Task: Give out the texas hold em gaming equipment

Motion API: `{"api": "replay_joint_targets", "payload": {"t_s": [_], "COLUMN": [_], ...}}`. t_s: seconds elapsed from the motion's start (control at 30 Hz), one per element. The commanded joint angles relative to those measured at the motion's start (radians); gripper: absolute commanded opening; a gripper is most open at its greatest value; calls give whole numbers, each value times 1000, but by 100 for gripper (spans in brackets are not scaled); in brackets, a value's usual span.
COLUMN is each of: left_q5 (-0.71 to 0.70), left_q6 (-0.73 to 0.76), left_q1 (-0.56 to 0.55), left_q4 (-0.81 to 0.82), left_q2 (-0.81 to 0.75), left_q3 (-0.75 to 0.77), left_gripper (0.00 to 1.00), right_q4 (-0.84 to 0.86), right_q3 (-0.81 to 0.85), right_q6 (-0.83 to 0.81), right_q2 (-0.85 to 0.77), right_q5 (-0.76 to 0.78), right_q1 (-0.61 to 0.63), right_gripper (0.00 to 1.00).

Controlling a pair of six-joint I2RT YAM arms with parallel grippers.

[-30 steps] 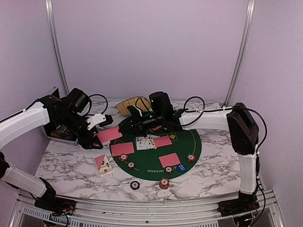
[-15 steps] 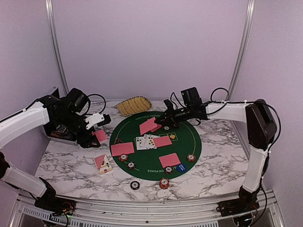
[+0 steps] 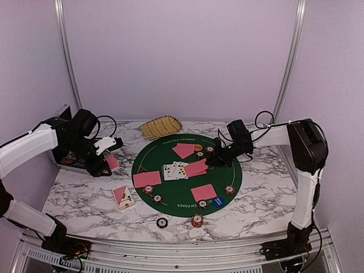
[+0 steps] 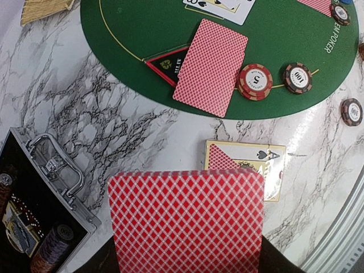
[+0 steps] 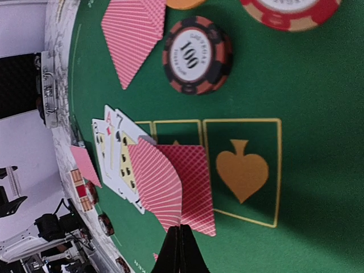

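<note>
Since the thin red-backed playing card [image 4: 187, 222] is light and slick, the right gripper pinches its edge; the left gripper holds a red-backed deck.

Red-backed cards [image 3: 147, 179], striped chips [image 3: 197, 220]; mostly flat, seemingly.

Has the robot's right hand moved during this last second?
Yes. The right hand, pinching a red-backed card, has swung rightward across the green mat, from its left part below the yellow basket to right of centre.
</note>
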Motion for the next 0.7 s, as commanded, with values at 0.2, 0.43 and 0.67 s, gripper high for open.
{"api": "replay_joint_targets", "payload": {"t_s": [0.2, 0.43, 0.67], "left_q5": [-23, -95, -165], "left_q6": [-1, -45, -112], "left_q1": [76, 100, 104], "left_q4": [105, 200, 308], "left_q2": [14, 38, 74], "left_q3": [-79, -128, -199], "left_gripper": [0, 0, 0], "right_q4": [-128, -196, -252], "right_q3": [54, 85, 120], "right_q6": [-123, -159, -163], "right_q2": [34, 27, -39], "right_q5": [186, 303, 380], "right_q1": [16, 62, 90], "right_gripper": [0, 20, 46]}}
